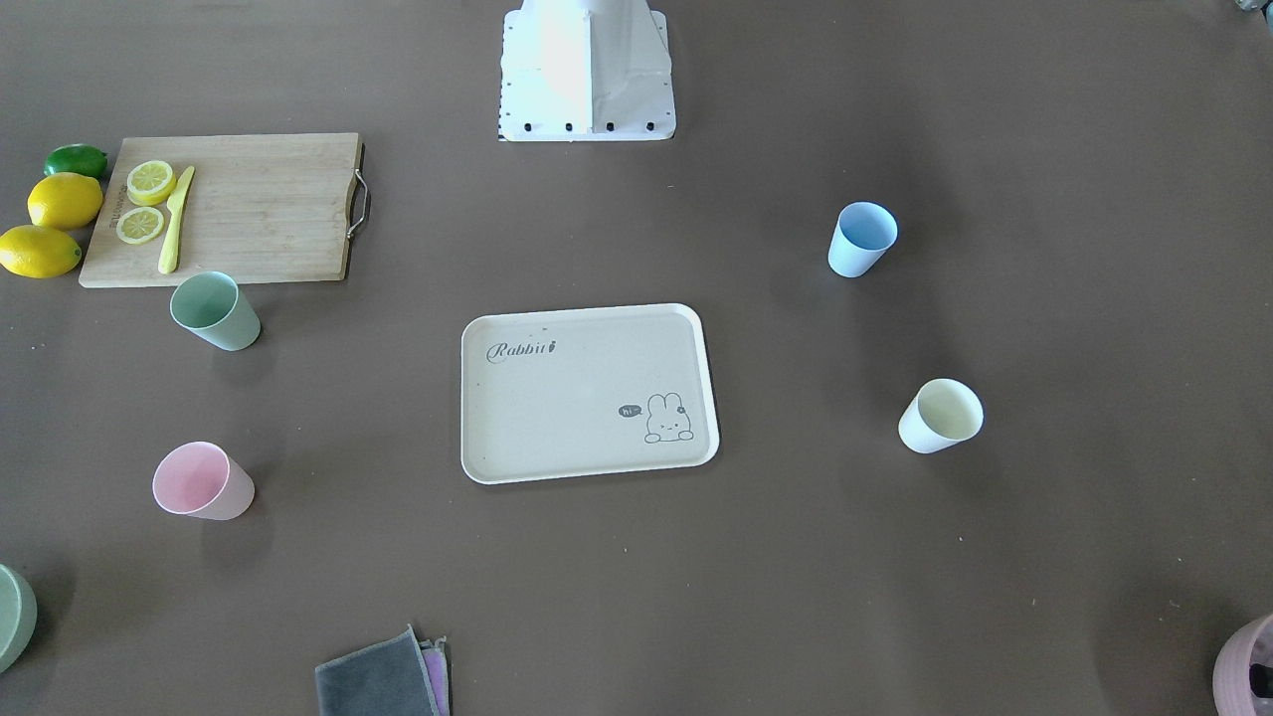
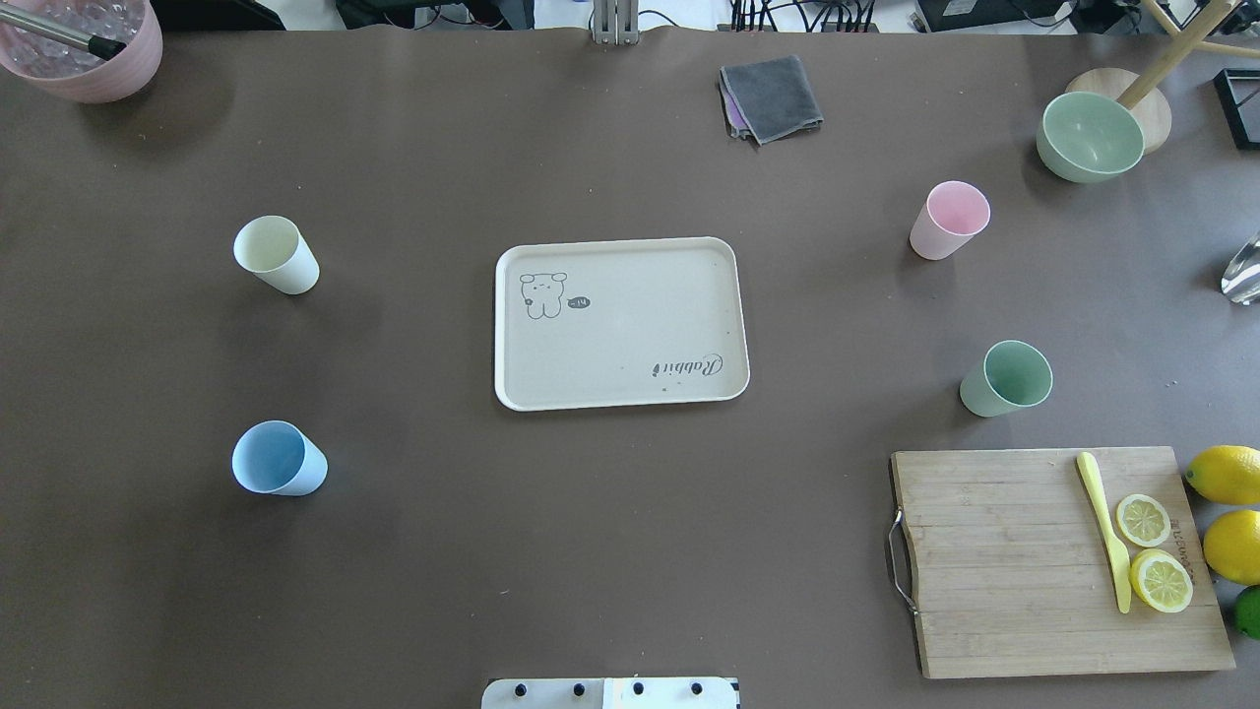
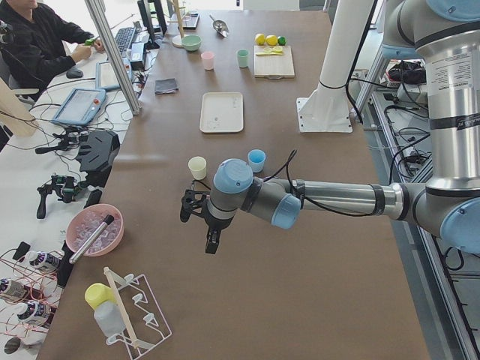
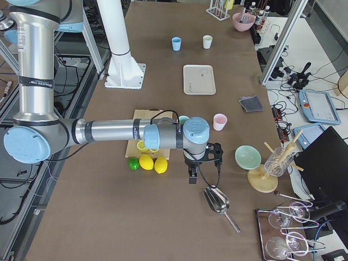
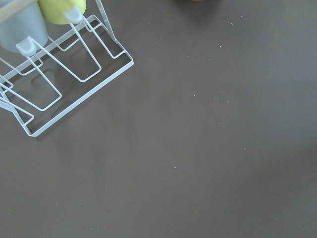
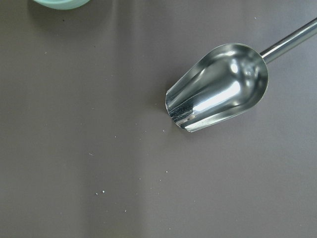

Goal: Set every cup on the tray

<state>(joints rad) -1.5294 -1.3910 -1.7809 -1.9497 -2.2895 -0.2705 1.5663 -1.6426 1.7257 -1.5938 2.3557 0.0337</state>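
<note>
The cream-beige Rabbit tray (image 2: pixel 620 335) lies mid-table with nothing on it. All four cups stand upright on the table around it. The cream-white cup (image 2: pixel 277 255) and the light blue cup (image 2: pixel 279 459) are to its left. The pink cup (image 2: pixel 949 220) and the mint green cup (image 2: pixel 1006 378) are to its right. My left gripper (image 3: pixel 196 231) hovers beyond the cream-white cup, near the wire rack. My right gripper (image 4: pixel 204 169) hovers past the lemons, near a metal scoop. Both show only in the side views, and both are open.
A bamboo cutting board (image 2: pixel 994 561) with a yellow knife (image 2: pixel 1104 527) and lemon slices sits near right, beside lemons (image 2: pixel 1226 473) and a lime. A green bowl (image 2: pixel 1088 135), grey cloth (image 2: pixel 773 96), pink bowl (image 2: pixel 84 44), metal scoop (image 6: pixel 218 87) and wire rack (image 5: pixel 64 74) lie around.
</note>
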